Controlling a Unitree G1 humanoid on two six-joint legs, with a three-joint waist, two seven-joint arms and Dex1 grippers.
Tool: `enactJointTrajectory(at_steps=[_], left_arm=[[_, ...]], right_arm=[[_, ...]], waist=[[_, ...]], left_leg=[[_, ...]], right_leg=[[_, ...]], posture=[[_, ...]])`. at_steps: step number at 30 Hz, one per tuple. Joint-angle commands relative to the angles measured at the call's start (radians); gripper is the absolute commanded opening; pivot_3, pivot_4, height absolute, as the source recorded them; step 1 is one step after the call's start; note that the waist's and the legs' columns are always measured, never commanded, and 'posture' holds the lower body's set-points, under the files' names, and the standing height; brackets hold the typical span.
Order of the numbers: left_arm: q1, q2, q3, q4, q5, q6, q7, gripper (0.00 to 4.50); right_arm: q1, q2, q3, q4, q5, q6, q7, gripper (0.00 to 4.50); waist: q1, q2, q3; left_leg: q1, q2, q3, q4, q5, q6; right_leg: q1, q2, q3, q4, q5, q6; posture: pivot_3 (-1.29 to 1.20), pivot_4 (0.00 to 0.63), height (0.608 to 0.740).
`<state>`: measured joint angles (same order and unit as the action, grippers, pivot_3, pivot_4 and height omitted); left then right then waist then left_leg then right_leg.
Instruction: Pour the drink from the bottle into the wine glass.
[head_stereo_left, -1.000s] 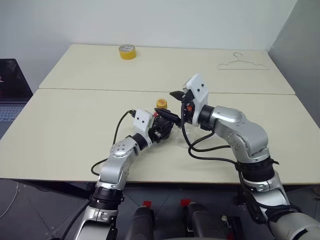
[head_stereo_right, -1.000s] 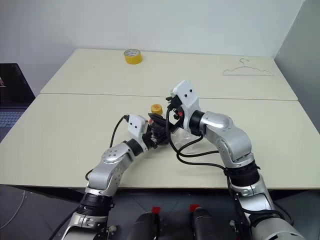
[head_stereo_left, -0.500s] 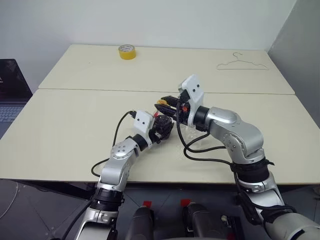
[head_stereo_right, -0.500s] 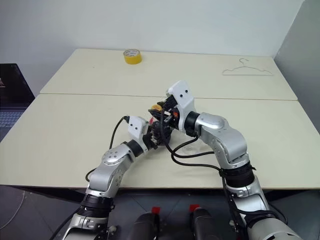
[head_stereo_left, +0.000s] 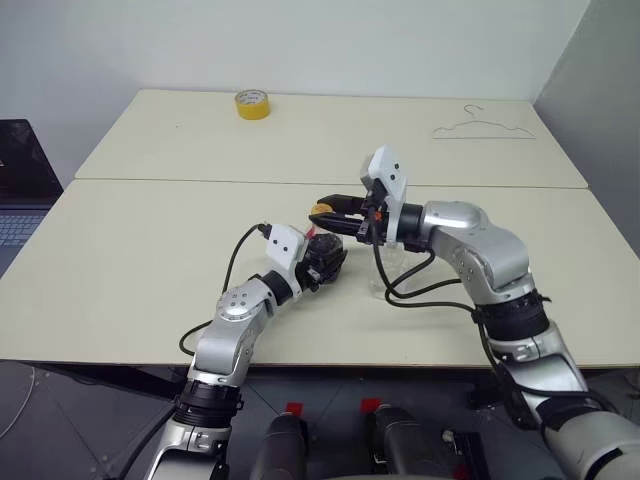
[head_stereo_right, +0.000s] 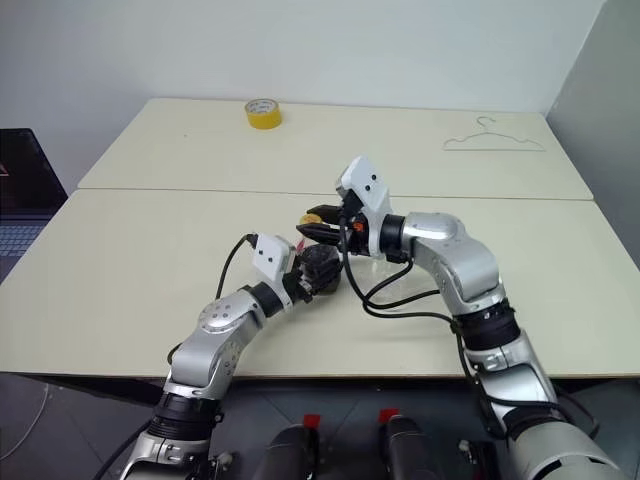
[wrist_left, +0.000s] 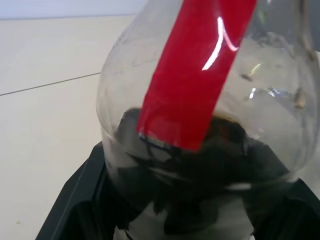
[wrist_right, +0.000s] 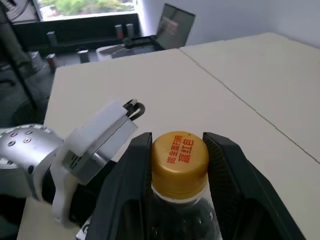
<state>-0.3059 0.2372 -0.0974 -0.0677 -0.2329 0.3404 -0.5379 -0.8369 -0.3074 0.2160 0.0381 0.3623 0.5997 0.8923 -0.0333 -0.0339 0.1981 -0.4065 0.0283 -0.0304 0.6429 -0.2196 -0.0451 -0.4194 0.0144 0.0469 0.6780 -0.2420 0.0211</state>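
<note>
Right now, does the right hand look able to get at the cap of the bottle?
Probably yes: the right hand already has its fingers on both sides of the yellow-orange cap, while the left hand holds the bottle upright.

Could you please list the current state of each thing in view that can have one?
bottle: upright, capped, gripped by the left gripper, partly full of dark drink.
cap: still on, clamped between the right gripper fingers.
wine glass: standing on the table, looks empty.
tape roll: lying flat.
hanger: lying flat.
</note>
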Motion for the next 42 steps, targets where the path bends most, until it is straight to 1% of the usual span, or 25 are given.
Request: enactJointTrajectory(at_steps=[1,3,5,9,13,15,18,22,23,28,31,34,37,40,42], left_arm=[[0.031,0.006,-0.024,-0.032,-0.017,0.037,-0.026,3.09],[0.037,0.016,-0.023,-0.044,-0.023,0.052,-0.034,3.09],[0.040,0.023,-0.019,-0.051,-0.028,0.061,-0.038,3.09],[0.044,0.037,-0.011,-0.065,-0.040,0.078,-0.042,3.09],[0.049,0.048,-0.013,-0.074,-0.036,0.080,-0.037,3.09],[0.044,0.044,-0.009,-0.064,-0.028,0.070,-0.022,3.09],[0.036,0.044,-0.008,-0.052,-0.028,0.068,-0.023,3.09],[0.021,0.045,-0.013,-0.034,-0.026,0.063,-0.035,3.09],[0.019,0.045,-0.014,-0.030,-0.025,0.062,-0.038,3.09],[0.008,0.040,-0.019,-0.010,-0.021,0.052,-0.041,3.09],[0.005,0.037,-0.024,0.000,-0.015,0.042,-0.034,3.09],[0.001,0.034,-0.022,0.017,0.001,0.030,-0.015,3.09],[-0.003,0.034,-0.019,0.036,0.019,0.014,0.004,3.09],[-0.006,0.030,-0.017,0.052,0.028,0.000,0.013,3.09],[-0.009,0.029,-0.017,0.060,0.029,-0.006,0.017,3.09]], right_arm=[[-0.060,-0.035,0.035,0.117,-0.037,-0.102,0.134,1.25],[-0.095,-0.042,0.057,0.189,-0.059,-0.162,0.198,1.25],[-0.125,-0.036,0.061,0.254,-0.068,-0.206,0.233,1.25],[-0.206,0.003,0.044,0.415,-0.103,-0.249,0.200,1.25],[-0.205,0.018,0.026,0.420,-0.084,-0.256,0.201,1.25],[-0.190,0.021,0.018,0.397,-0.069,-0.227,0.193,1.97],[-0.158,0.012,0.018,0.340,-0.061,-0.194,0.197,2.92],[-0.133,0.015,0.000,0.267,-0.058,-0.156,0.159,4.34],[-0.128,0.015,-0.006,0.247,-0.054,-0.142,0.148,4.48],[-0.092,0.024,-0.041,0.134,-0.043,-0.063,0.051,4.48],[-0.049,0.042,-0.084,0.024,-0.005,0.023,-0.024,4.48],[0.002,0.044,-0.095,-0.084,0.011,0.102,-0.089,4.48],[0.034,0.066,-0.115,-0.161,0.009,0.185,-0.194,4.48],[0.063,0.111,-0.131,-0.246,0.006,0.262,-0.312,4.48],[0.083,0.136,-0.135,-0.301,0.012,0.309,-0.365,4.48]], waist=[[0.000,0.000,0.000],[0.000,0.000,0.000],[0.000,0.000,0.000],[-0.006,0.000,0.000],[-0.011,0.000,0.000],[-0.012,0.000,0.000],[-0.011,0.000,0.000],[-0.011,0.000,0.000],[-0.011,0.000,0.000],[-0.006,0.000,0.000],[0.000,0.000,0.000],[0.002,0.000,0.000],[0.002,0.000,0.000],[0.001,0.000,0.000],[0.001,0.000,0.000]], left_leg=[[0.000,0.000,0.000,0.000,0.000,0.000],[0.000,0.000,0.000,0.000,0.000,0.000],[0.001,0.000,0.001,0.000,0.000,0.000],[0.004,0.001,0.001,-0.001,0.000,0.000],[0.007,0.001,0.001,-0.002,0.000,0.000],[0.007,0.001,0.001,-0.002,0.000,0.000],[0.006,0.001,0.001,-0.002,0.000,0.000],[0.006,0.001,0.001,-0.002,0.000,0.000],[0.006,0.000,0.001,-0.002,0.000,0.000],[0.005,0.000,0.001,-0.003,0.000,0.000],[0.005,0.000,0.000,-0.003,0.000,0.000],[0.005,0.000,0.000,-0.003,0.000,0.000],[0.005,0.000,0.000,-0.003,0.000,0.000],[0.005,0.001,0.000,-0.003,0.000,0.000],[0.005,0.001,0.000,-0.003,0.000,0.000]], right_leg=[[0.000,0.000,0.000,0.000,0.000,0.000],[0.000,0.000,0.000,0.000,0.000,0.000],[0.001,0.000,0.000,0.000,0.000,0.000],[0.002,0.000,0.001,0.000,0.000,0.000],[0.005,0.000,0.001,0.000,-0.001,-0.001],[0.005,0.000,0.001,0.000,-0.001,-0.001],[0.005,0.000,0.001,0.000,-0.001,-0.001],[0.005,0.000,0.001,-0.001,-0.001,-0.001],[0.004,0.000,0.001,-0.001,-0.001,-0.001],[0.004,0.000,0.000,-0.001,-0.001,-0.001],[0.004,0.000,0.000,-0.002,-0.001,-0.001],[0.004,-0.001,0.000,-0.002,-0.001,-0.001],[0.005,-0.001,0.000,-0.002,-0.001,-0.001],[0.004,-0.001,0.000,-0.002,-0.001,-0.001],[0.004,0.000,0.000,-0.002,-0.001,-0.001]], posture=[[0.00,0.150,0.740],[0.00,0.150,0.740],[0.00,0.150,0.740],[0.00,0.150,0.740],[0.00,0.150,0.740],[0.00,0.150,0.740],[0.00,0.150,0.740],[0.00,0.150,0.740],[0.00,0.150,0.740],[0.00,0.150,0.740],[0.00,0.150,0.740],[0.00,0.150,0.740],[0.00,0.150,0.740],[0.00,0.150,0.740],[0.00,0.150,0.740]])
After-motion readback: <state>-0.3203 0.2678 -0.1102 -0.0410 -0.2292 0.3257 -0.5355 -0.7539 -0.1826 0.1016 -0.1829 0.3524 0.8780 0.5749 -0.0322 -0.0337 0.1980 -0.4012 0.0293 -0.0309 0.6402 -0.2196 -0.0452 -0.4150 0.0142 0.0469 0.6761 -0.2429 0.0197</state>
